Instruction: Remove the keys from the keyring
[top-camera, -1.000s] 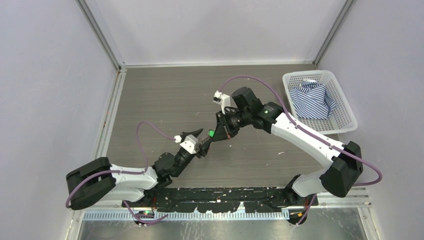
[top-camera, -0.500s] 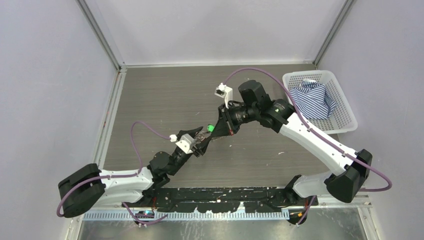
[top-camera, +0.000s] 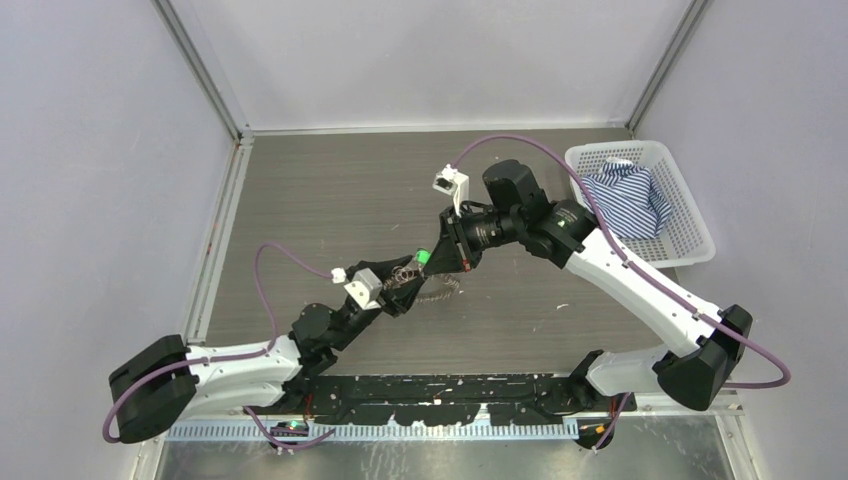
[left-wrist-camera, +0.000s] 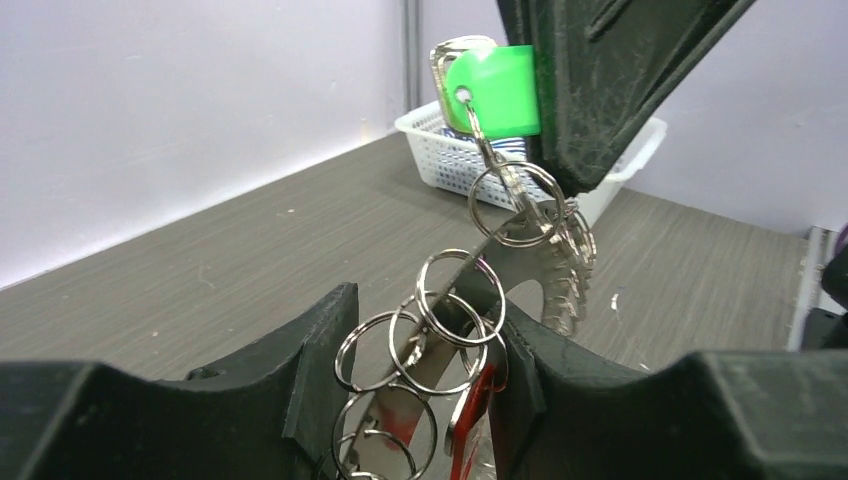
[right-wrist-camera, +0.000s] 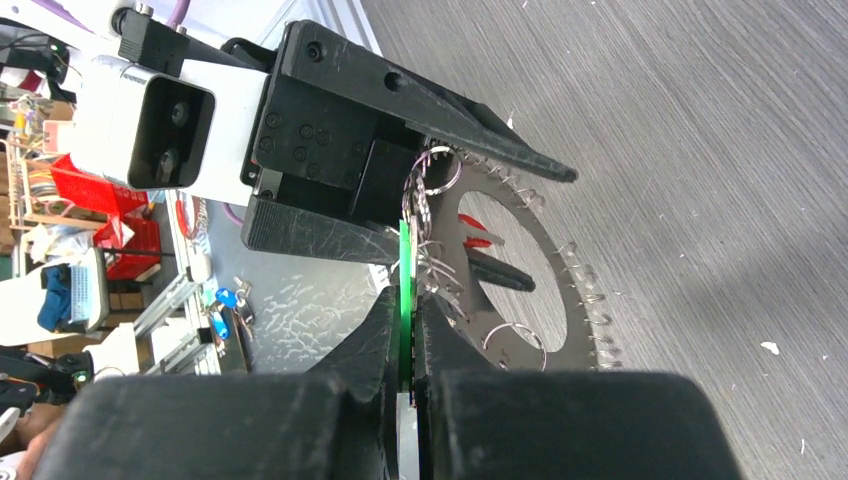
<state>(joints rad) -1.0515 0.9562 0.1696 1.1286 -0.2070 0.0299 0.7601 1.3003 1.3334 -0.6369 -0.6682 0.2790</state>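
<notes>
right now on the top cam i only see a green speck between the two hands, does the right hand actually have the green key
Observer: Yes. The right wrist view shows the right hand shut on the green key, with the head edge-on between its fingers.
Operator: ok and is the left hand on anything
Observer: In the left wrist view, a chain of small split rings runs from the green key down into the gap of the left hand. Its jaws stand apart around them, and I can't tell whether they pinch the rings.
</notes>
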